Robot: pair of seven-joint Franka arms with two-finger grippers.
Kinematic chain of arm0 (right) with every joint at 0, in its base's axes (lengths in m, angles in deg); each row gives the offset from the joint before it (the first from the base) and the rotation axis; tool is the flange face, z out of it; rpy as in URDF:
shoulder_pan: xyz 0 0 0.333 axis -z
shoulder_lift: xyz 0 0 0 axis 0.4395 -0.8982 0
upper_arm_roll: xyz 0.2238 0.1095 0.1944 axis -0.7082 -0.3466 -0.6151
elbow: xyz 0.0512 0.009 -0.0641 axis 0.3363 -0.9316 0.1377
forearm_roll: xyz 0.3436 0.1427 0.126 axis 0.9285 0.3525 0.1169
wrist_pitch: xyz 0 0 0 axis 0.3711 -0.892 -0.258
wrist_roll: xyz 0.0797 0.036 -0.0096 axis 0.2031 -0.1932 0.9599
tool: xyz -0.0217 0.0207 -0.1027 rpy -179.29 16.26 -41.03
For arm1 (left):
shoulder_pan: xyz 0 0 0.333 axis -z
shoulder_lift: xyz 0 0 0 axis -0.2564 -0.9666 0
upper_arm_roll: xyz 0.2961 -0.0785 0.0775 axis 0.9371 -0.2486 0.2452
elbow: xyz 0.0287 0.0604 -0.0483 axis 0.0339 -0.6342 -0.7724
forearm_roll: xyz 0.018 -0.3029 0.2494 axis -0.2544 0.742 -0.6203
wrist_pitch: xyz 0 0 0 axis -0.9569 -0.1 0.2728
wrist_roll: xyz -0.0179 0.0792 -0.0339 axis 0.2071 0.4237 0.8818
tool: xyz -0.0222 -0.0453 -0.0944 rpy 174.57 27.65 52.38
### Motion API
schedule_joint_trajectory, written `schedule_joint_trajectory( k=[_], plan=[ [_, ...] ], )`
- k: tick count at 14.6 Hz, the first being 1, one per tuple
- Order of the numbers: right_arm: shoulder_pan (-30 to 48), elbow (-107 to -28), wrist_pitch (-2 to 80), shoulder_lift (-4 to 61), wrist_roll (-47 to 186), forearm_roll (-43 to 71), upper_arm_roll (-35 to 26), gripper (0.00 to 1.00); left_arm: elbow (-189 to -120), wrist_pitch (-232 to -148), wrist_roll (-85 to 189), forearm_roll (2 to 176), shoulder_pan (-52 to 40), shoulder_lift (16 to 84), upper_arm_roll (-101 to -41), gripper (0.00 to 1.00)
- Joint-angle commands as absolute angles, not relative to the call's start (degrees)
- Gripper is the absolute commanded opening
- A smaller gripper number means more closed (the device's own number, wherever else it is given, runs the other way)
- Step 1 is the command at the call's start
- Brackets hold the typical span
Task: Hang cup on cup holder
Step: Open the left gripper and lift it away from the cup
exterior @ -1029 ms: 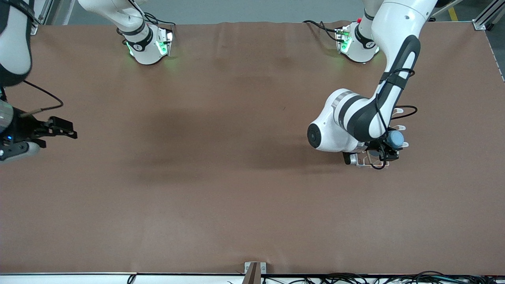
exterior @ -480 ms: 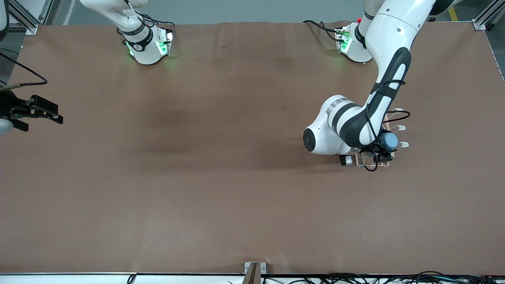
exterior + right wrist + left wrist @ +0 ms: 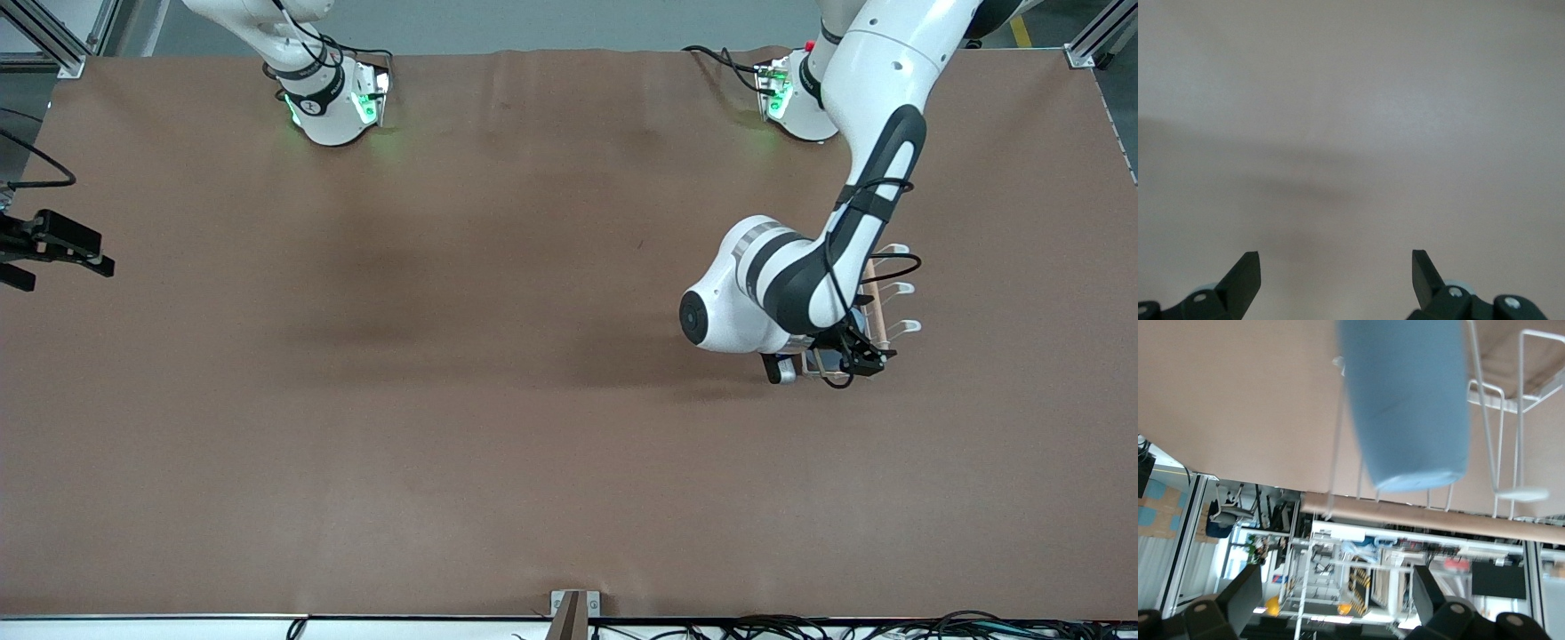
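Cup (image 3: 1405, 400) hangs on a prong of the cup holder (image 3: 1501, 420), free of the left tool (image 3: 1331, 607), whose fingers are spread to release it. Right tool (image 3: 1336, 283), also spread, waits over the table (image 3: 498, 356) edge.

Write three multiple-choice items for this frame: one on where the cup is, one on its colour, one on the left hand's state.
1. Where is the cup?
A. among the cup holder's white wires
B. lying by the right arm's base
C. standing on the table's bare middle

2. What colour is the cup?
A. red
B. light blue
C. white

3. How is the left hand?
A. shut on the cup
B. shut, empty
C. open, clear of the cup

Key: 1 A, wires surround it in the left wrist view; 2 B, its wall is light blue; 3 C, both fingers stand apart, short of it. The right hand waits open over the right arm's end of the table.
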State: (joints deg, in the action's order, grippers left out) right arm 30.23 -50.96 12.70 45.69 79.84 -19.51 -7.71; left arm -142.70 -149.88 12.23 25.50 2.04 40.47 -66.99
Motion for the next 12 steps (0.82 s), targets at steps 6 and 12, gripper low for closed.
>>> schedule_joint_trajectory(
  k=[6,12],
  plan=[
    [30.29,-55.55,11.08,51.59,67.74,-26.19,-13.04,1.00,-128.56,-151.89,26.81,46.92,-5.00,48.71,-67.76,1.00],
    [29.86,-59.71,13.72,53.62,67.83,-24.09,-10.50,1.00,-128.47,-155.60,46.44,66.80,-12.13,57.17,-67.41,1.00]
  ],
)
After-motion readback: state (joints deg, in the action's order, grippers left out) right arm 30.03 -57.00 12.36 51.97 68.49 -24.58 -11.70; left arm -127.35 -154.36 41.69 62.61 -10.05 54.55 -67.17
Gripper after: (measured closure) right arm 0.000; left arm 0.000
